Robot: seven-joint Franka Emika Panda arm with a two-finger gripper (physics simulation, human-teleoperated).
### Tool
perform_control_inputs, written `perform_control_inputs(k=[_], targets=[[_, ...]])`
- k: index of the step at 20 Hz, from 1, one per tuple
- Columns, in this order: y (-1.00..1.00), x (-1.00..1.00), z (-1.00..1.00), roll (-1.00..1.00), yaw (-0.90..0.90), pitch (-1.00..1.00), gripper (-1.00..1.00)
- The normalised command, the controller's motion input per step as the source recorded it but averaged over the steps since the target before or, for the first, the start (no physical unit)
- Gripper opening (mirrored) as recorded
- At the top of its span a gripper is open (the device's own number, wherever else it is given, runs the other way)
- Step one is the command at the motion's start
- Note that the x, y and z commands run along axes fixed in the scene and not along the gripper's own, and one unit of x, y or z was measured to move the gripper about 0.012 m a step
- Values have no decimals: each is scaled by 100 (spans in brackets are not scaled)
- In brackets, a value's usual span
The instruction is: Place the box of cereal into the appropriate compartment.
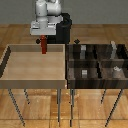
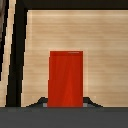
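The box of cereal (image 1: 45, 46) is a slim red-orange box, upright over the far edge of the large tan tray (image 1: 30, 67). My gripper (image 1: 44, 38) is shut on it from above. In the wrist view the box (image 2: 65, 79) fills the centre, with my gripper (image 2: 65, 103) around its near end and a dark fingertip (image 2: 37, 103) on each side of it. The compartment (image 1: 111, 54) with a tall slim pale-grey block (image 1: 116, 48) is the far section of the divided bin at the exterior view's right. I cannot tell whether the box touches the tray floor.
The dark brown divided bin (image 1: 68, 65) stands beside the tan tray, on the exterior view's right. Its other sections hold shorter grey shapes (image 1: 84, 73). Both containers rest on thin-legged stands over a wooden floor. The robot base (image 1: 64, 27) is behind the tray.
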Motion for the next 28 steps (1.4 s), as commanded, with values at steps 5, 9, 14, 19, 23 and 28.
perform_control_inputs(k=[5, 9, 14, 19, 23, 28], targets=[[80, 0, 20, 0, 0, 0, -100], [100, 0, 0, 0, 0, 0, -100], [20, 0, 30, 0, 0, 0, -100], [40, 0, 0, 0, 0, 0, -100], [100, 0, 0, 0, 0, 0, -100], [100, 0, 0, 0, 0, 0, -100]])
